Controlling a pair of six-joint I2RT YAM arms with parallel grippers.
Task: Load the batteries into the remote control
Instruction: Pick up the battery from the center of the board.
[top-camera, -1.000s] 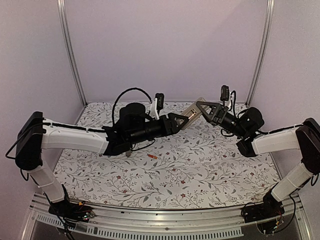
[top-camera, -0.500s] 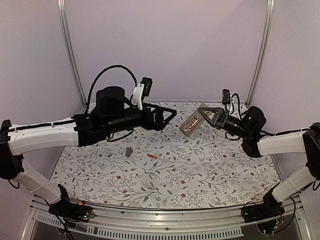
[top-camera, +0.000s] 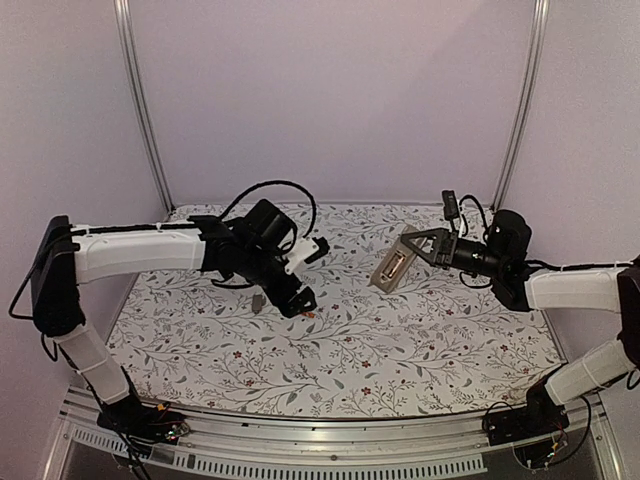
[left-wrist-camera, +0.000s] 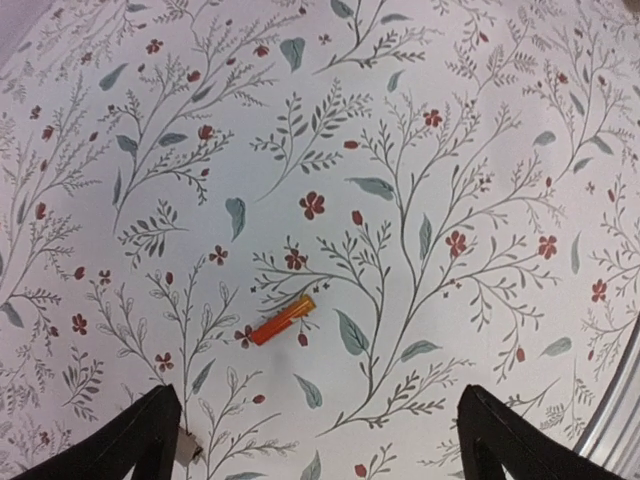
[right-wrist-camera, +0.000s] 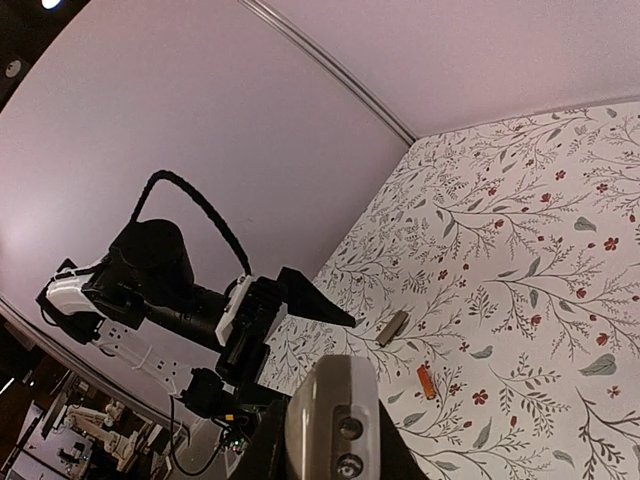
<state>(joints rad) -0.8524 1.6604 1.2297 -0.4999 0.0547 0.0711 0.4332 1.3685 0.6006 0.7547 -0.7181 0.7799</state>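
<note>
Down from mid-air, the left gripper (left-wrist-camera: 320, 440) now hangs wide open over a battery (left-wrist-camera: 281, 320) lying centre-frame on the table (left-wrist-camera: 520, 130), apparently ready to pick. Right of centre, the right gripper (top-camera: 428, 247) clamps the remote (top-camera: 392, 268) aloft.

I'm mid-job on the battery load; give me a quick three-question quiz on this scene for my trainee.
1. True or false: the left hand is shut on the battery.
2. The remote control is: A) lying beside the battery; B) held aloft by the right hand; C) gripped by the left hand.
3. What does the battery lie on?
Key: 1 false; 2 B; 3 the floral tablecloth.
</note>
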